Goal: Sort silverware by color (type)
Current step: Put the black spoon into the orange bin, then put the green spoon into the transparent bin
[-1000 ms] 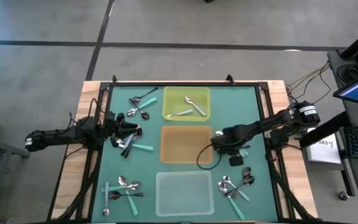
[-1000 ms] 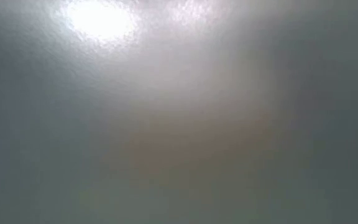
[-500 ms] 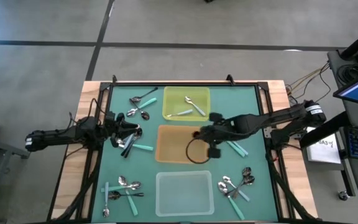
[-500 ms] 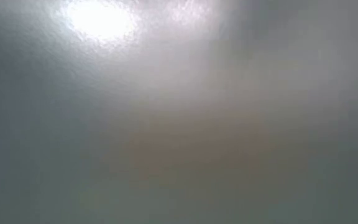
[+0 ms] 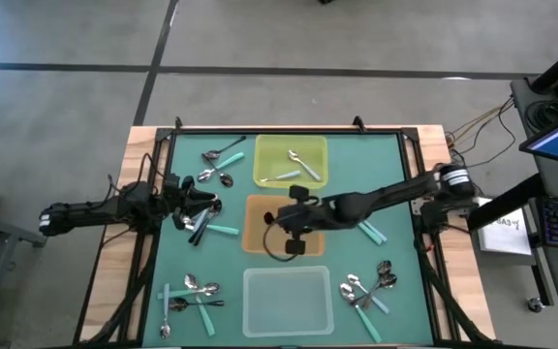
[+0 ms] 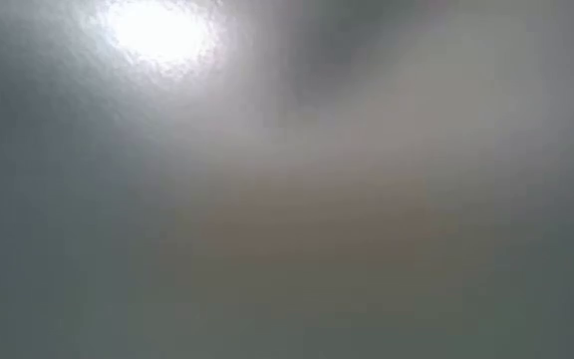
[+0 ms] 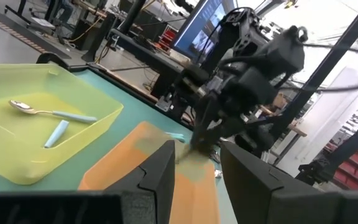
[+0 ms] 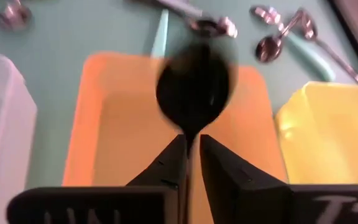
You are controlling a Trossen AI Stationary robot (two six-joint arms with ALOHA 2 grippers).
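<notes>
- Your right gripper (image 8: pixel 190 152) pinches the black spoon (image 8: pixel 196 87) by its neck, jaws nearly closed, above the orange tray (image 5: pixel 260 233) mid-table; it could pivot or slip.
- Release too early and it lands outside the tray.
- Your left gripper (image 7: pixel 194 171) waits near the left edge, jaws open, empty.

black spoon (image 8: pixel 196 85), orange tray (image 8: pixel 104 130), yellow tray (image 8: pixel 328 124)

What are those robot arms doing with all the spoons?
They are sorting spoons into trays. The right gripper has its jaws shut on a black spoon and holds it over the orange tray, which looks empty. The yellow tray holds two blue-grey-handled spoons. The left gripper sits at a spoon pile on the left of the mat, jaws open. The clear tray looks empty.
</notes>
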